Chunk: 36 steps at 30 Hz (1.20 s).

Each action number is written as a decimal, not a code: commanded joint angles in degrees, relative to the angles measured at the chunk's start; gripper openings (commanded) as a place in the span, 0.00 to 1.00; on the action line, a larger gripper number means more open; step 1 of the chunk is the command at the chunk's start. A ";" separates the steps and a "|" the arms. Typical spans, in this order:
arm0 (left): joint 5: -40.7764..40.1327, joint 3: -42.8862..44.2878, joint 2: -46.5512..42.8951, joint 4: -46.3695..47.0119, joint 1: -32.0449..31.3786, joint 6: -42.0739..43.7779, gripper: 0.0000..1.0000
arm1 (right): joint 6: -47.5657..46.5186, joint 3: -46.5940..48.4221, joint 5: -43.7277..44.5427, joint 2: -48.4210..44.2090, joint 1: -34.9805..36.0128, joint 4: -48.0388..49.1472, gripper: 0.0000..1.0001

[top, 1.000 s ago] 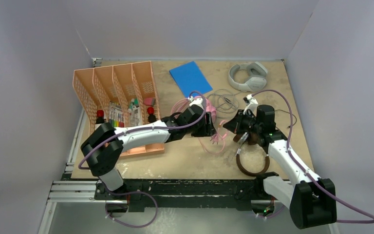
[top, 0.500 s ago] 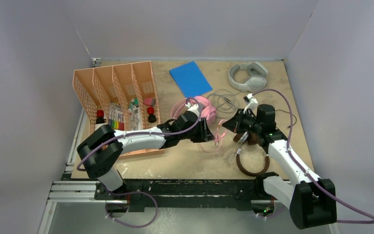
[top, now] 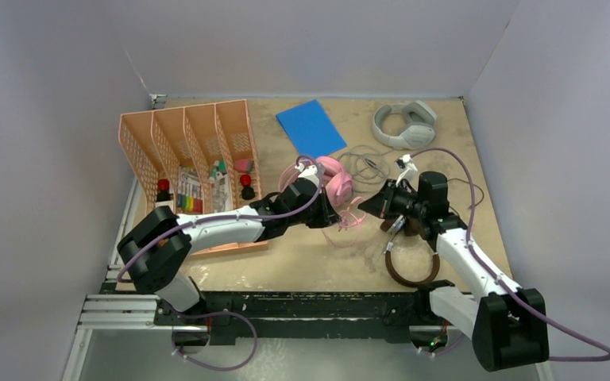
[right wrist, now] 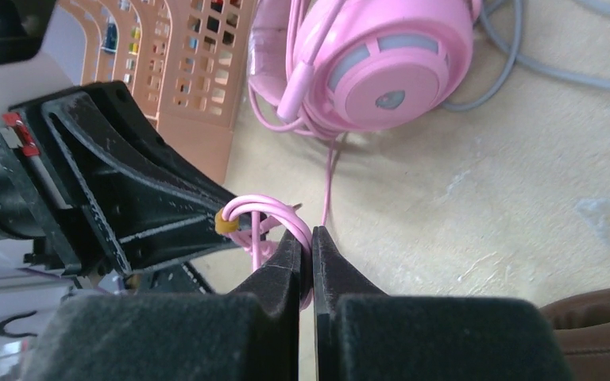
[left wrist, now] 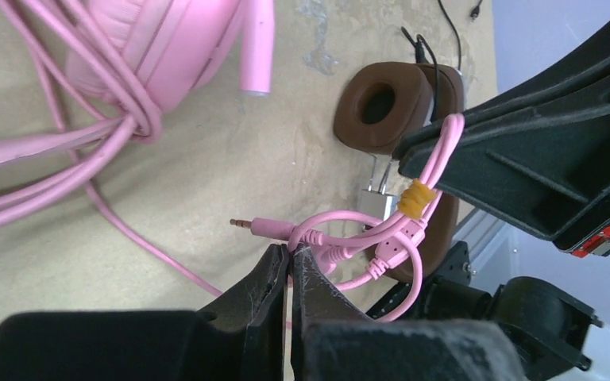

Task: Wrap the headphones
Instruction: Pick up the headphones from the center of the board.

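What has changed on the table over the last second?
The left gripper closed on the pink cable, its fingertips staying almost in place. The right gripper kept its pinch on the same cable, barely shifting. The brown headset and grey headset stayed put.

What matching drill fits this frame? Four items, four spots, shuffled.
Items:
1. pink headset
2. brown headset
3. light-grey headset
4. blue sheet

Spots:
a. far right of the table
b. near right, beside the right arm
c. far middle, lying flat
d. mid-table, cable pinched by left gripper and right gripper

Pairs: 1-d, 2-b, 3-a, 4-c
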 commanded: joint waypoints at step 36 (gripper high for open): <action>-3.95 -3.49 -2.36 -2.95 0.99 4.71 0.00 | -19.21 8.57 8.59 12.64 13.04 -10.02 0.57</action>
